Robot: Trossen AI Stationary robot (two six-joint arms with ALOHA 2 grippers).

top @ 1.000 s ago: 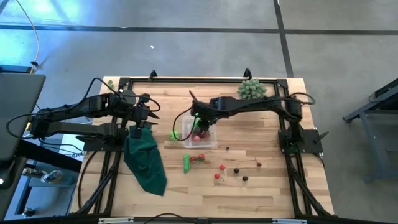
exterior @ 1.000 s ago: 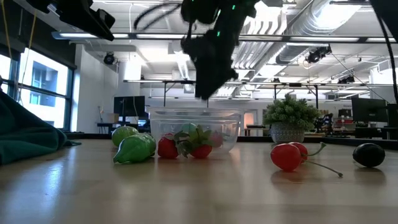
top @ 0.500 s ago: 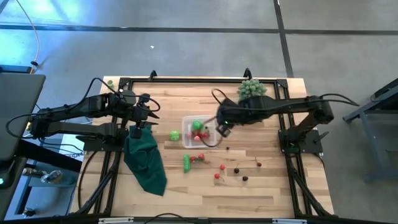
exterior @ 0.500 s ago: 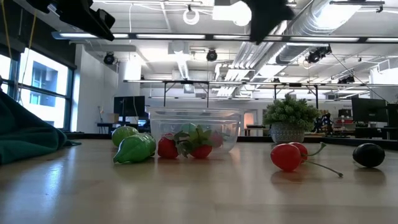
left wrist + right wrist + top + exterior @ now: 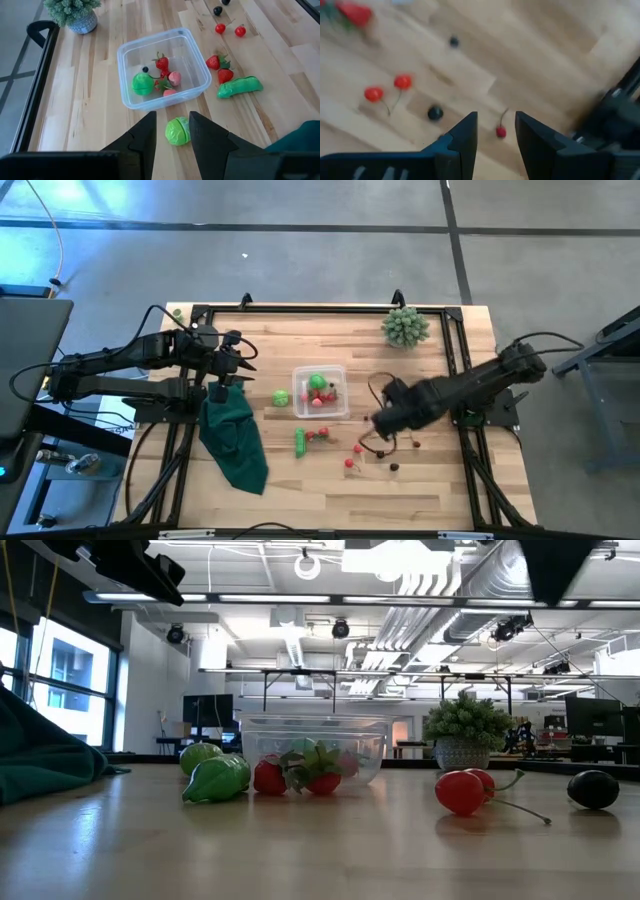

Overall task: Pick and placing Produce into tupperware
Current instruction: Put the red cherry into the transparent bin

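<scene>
The clear tupperware [image 5: 320,391] [image 5: 162,67] stands mid-table. It holds a green piece [image 5: 142,83], strawberries [image 5: 161,62], a pink piece [image 5: 174,77] and a tiny dark berry. Loose produce lies on the wood: a round green piece [image 5: 282,397], a green pepper [image 5: 300,441], two strawberries [image 5: 320,435], cherries [image 5: 352,455] and dark berries [image 5: 394,467]. My right gripper [image 5: 380,423] [image 5: 496,125] hovers open and empty over the cherries; a single cherry [image 5: 500,131] shows between its fingers. My left gripper [image 5: 240,365] [image 5: 172,127] waits open, left of the tupperware.
A dark green cloth [image 5: 235,440] lies under my left arm near the table's left side. A pale green spiky plant in a pot [image 5: 404,326] stands at the far edge. Bare wood stretches along the near edge, in front of the produce.
My right gripper has risen out of the tupperware and swung toward the table's right and near side. It now hangs over the loose cherries and dark berries. The left arm and all the produce have stayed in place.
</scene>
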